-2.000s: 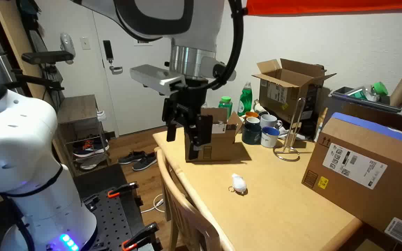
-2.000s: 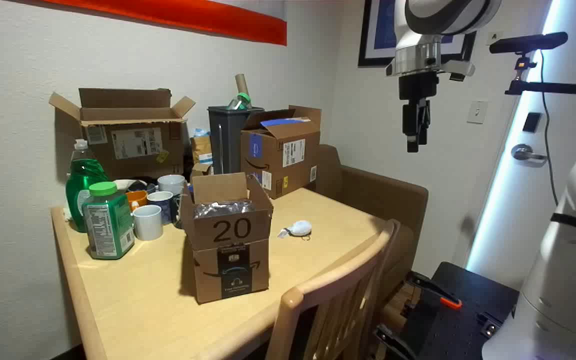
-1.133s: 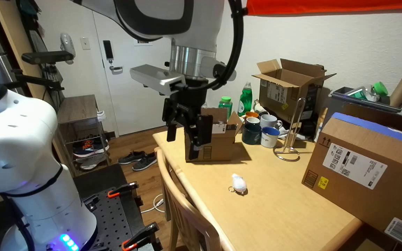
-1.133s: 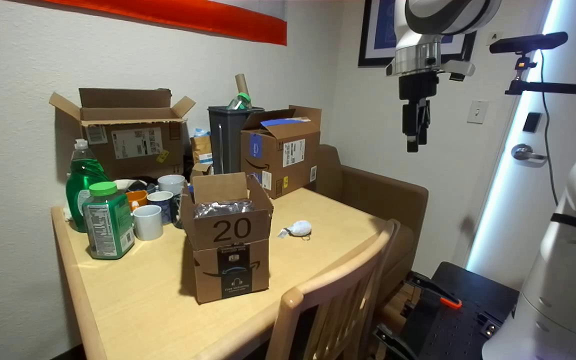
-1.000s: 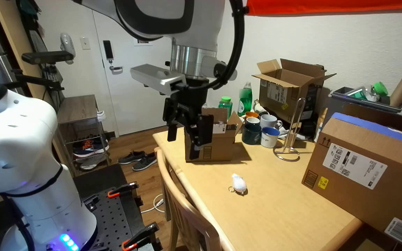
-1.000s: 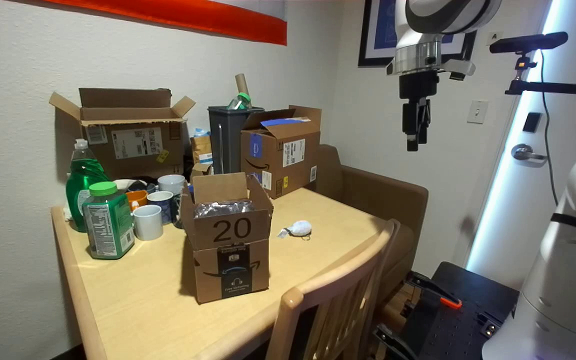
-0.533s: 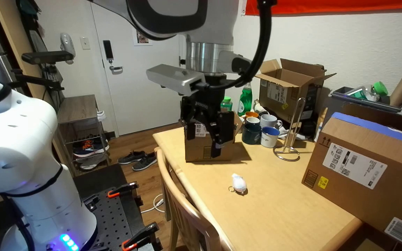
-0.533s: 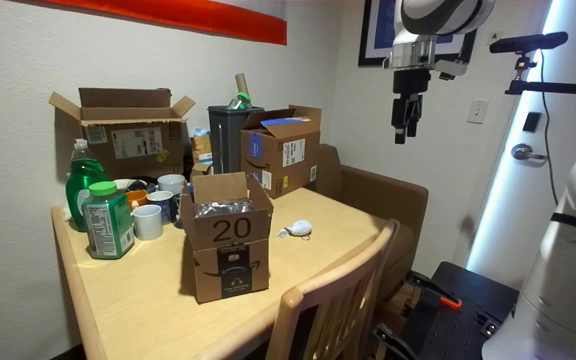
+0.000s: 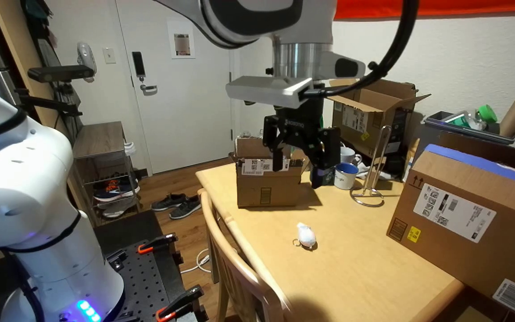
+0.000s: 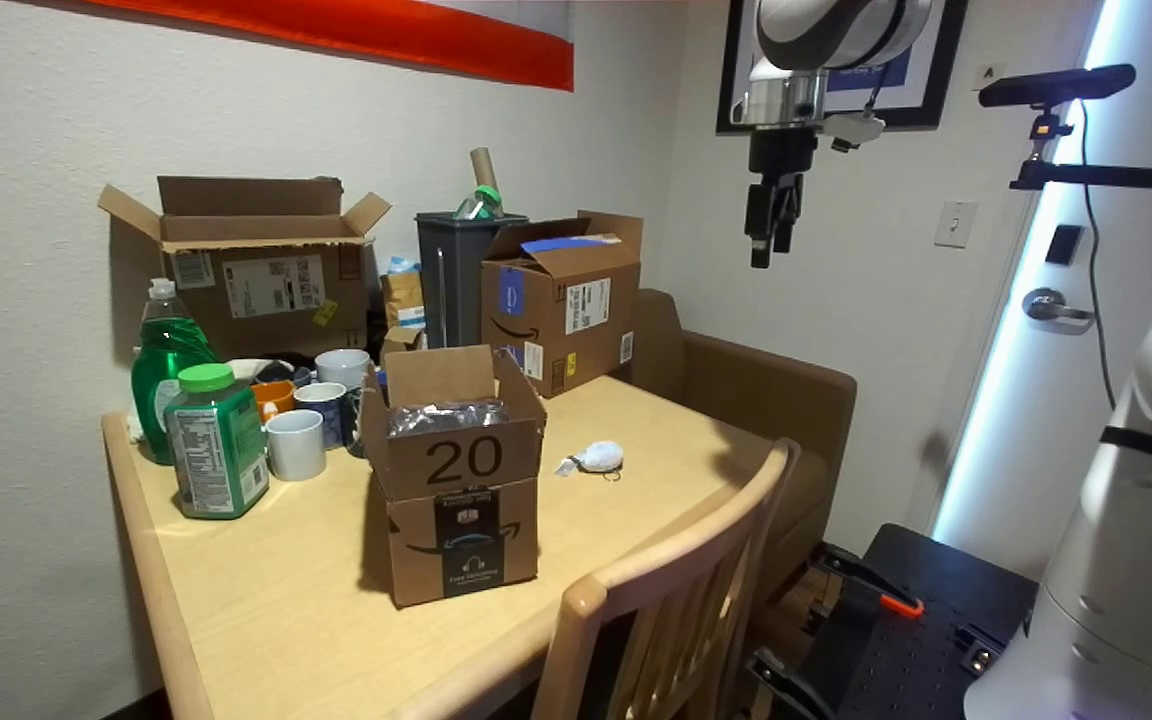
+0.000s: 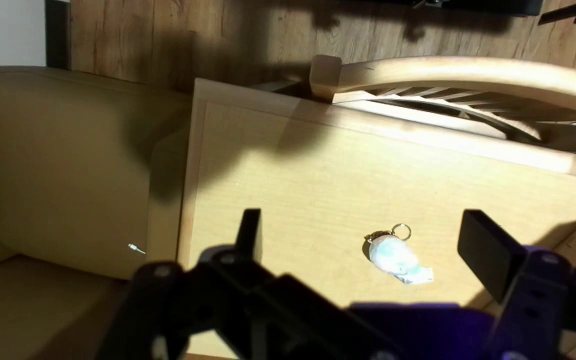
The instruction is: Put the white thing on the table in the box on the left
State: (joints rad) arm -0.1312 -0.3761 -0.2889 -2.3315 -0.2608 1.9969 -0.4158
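The white thing (image 9: 306, 235) is a small rounded lump with a metal ring, lying on the tan table (image 9: 351, 277). It also shows in an exterior view (image 10: 599, 457) and, between the fingers but well below them, in the wrist view (image 11: 393, 255). My gripper (image 9: 297, 172) is open and empty, high above the table; it also shows in an exterior view (image 10: 772, 250) and in the wrist view (image 11: 362, 225). The small brown box (image 9: 268, 192) stands on the table with flaps up, also in an exterior view (image 10: 463, 540). Silvery material (image 10: 446, 417) shows in its opening.
A wooden chair (image 10: 676, 590) stands at the table's edge. Several mugs (image 9: 346, 175), a metal stand (image 9: 369, 192) and green bottles (image 10: 216, 440) are on the table. Larger boxes (image 9: 458, 219) (image 10: 266, 290) stand around it. A brown sofa (image 10: 766, 380) adjoins it.
The arm and open gripper have moved over the table, rightward in an exterior view and leftward and slightly up in an exterior view. The white thing and the small box have not moved.
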